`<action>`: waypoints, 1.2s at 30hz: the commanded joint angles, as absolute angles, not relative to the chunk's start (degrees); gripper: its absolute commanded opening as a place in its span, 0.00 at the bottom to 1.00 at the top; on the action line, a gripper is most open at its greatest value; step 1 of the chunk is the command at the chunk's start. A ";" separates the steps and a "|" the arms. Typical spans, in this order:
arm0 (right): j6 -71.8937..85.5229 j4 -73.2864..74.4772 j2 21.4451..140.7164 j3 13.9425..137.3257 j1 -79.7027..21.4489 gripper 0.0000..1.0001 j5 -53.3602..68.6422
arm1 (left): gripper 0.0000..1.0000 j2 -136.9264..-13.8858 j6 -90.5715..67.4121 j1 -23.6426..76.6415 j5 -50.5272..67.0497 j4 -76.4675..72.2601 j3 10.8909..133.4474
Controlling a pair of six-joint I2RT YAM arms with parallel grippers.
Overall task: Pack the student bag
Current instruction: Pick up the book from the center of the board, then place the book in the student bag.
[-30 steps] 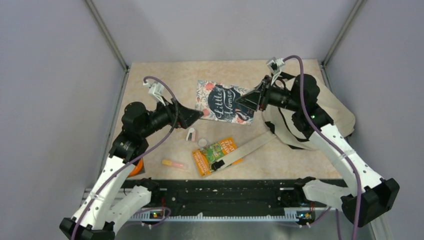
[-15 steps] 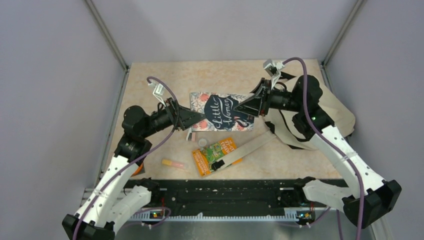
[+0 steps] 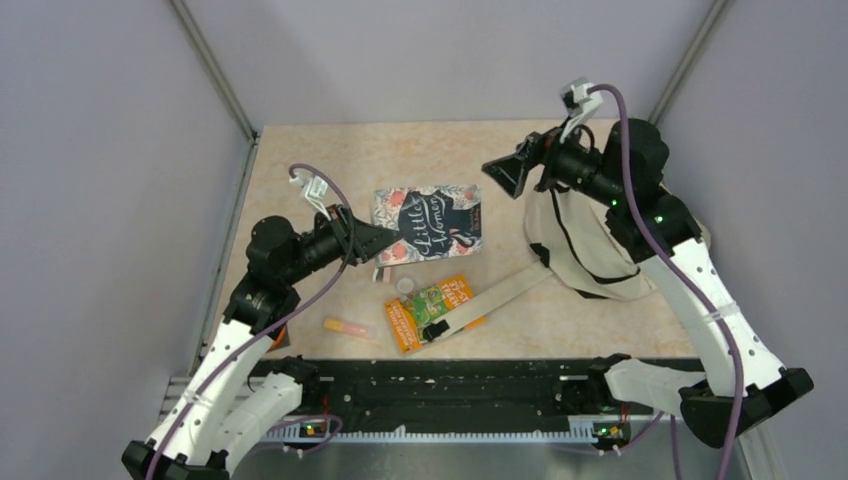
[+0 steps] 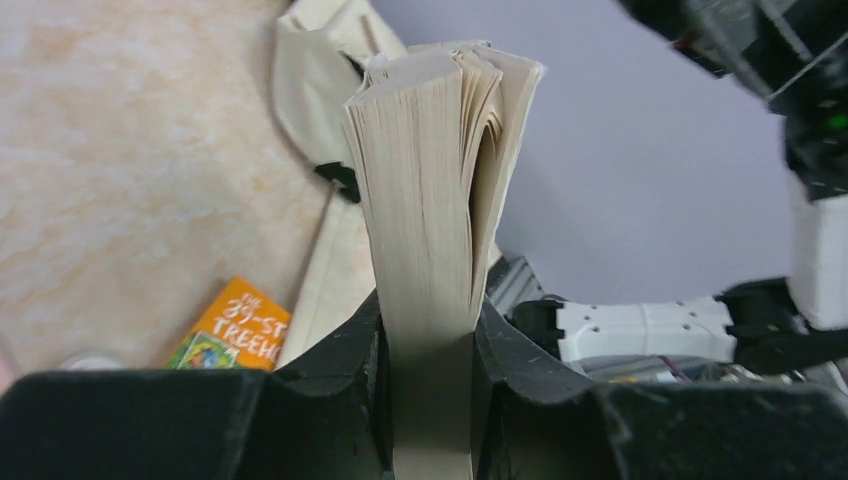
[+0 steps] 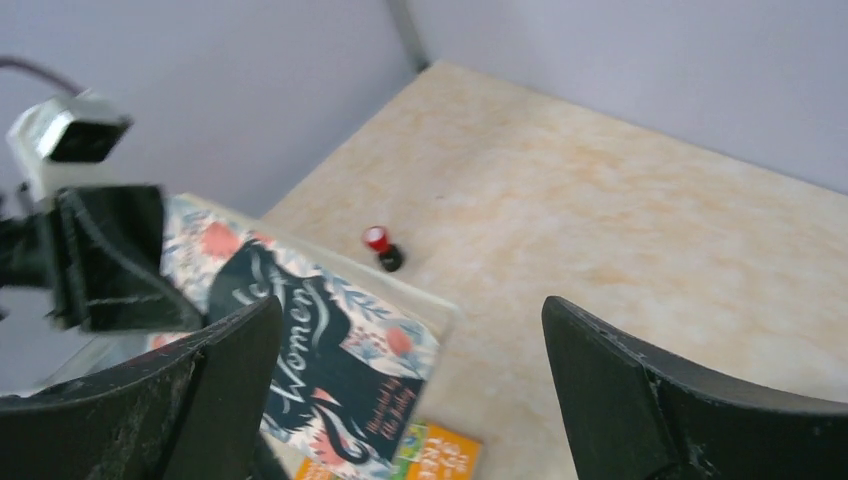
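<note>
1. Change noted: the right end effector (image 3: 503, 176) no longer grips the floral book (image 3: 430, 222). Half a second ago it held the book's 3 o'clock edge. It now sits raised toward 1 o'clock, fingers spread wide with nothing between them.
2. The left end effector (image 3: 372, 240) is clenched on the book's 8 o'clock corner, and its wrist view shows the page block pinched between the jaws. The book has shifted toward 9 o'clock and is now held by the left arm alone.
3. The student bag (image 3: 572, 245) lies slumped at 3 o'clock on the bench (image 3: 330, 160), under the right arm. One strap trails toward 6 o'clock onto the orange book (image 3: 440, 305).
4. Our reading is that the handover is complete. The right arm is free to hold the bag open, but no opening is visible yet and nothing is packed.
5. Risk: with a single corner grip, the pages may fan out or sag.
</note>
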State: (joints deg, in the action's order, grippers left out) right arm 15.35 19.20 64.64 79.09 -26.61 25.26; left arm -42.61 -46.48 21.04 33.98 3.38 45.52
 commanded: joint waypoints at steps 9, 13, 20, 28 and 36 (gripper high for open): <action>7.81 35.47 68.65 73.38 -15.45 0.99 -16.28 | 0.00 -42.38 -37.23 20.63 14.99 12.90 49.38; 7.49 32.96 73.17 69.71 -15.45 0.99 -15.38 | 0.00 -46.08 -36.39 20.42 16.35 11.58 50.18; 7.25 33.86 84.02 70.72 -15.48 0.94 -18.59 | 0.00 -50.38 -37.77 19.71 21.25 8.20 50.47; 7.44 36.49 84.56 68.56 -15.47 0.85 -21.50 | 0.00 -49.10 -36.55 18.52 21.36 10.14 49.78; 8.57 38.04 82.30 65.32 -15.52 0.59 -22.45 | 0.00 -48.53 -36.43 17.36 22.38 10.87 49.37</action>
State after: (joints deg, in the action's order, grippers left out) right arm 7.99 36.36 85.52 66.46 -15.46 -20.51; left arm -50.74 -36.95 17.98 20.18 17.69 46.72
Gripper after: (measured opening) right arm 0.632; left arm 0.300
